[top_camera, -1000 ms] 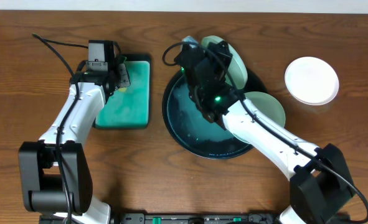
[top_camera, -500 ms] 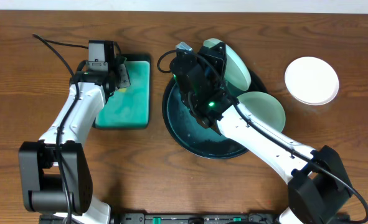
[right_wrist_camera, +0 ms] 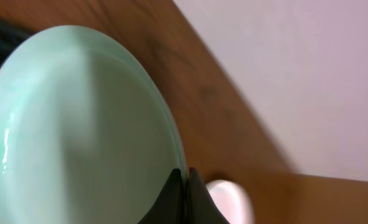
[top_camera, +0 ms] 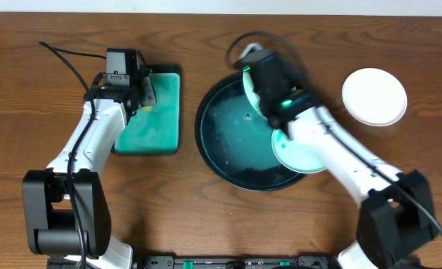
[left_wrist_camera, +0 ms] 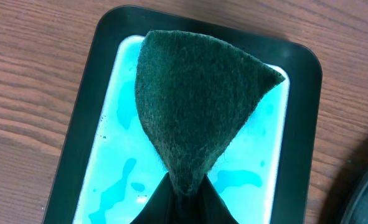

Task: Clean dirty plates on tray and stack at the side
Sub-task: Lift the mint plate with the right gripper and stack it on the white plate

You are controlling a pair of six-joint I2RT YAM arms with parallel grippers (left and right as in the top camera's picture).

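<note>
My right gripper (top_camera: 256, 78) is shut on the rim of a pale-aqua plate (top_camera: 250, 96), held tilted on edge above the far part of the round black tray (top_camera: 206, 142). In the right wrist view the plate (right_wrist_camera: 78, 124) fills the left side, with the fingertips (right_wrist_camera: 185, 175) pinching its rim. A second pale-aqua plate (top_camera: 297, 153) lies in the tray's right side, partly under my right arm. A white plate (top_camera: 374, 97) rests on the bare wood at the right and also shows in the right wrist view (right_wrist_camera: 230, 196). My left gripper (top_camera: 142, 90) is shut on a dark green scouring pad (left_wrist_camera: 196, 106).
The rectangular teal tray with a black rim (top_camera: 149, 119) sits left of the round tray; in the left wrist view its wet teal base (left_wrist_camera: 109, 162) lies under the pad. A black cable (top_camera: 63, 56) trails at the far left.
My right gripper has swung right with the plate, which now stands on edge. The second plate has not moved. The left arm has not moved.
</note>
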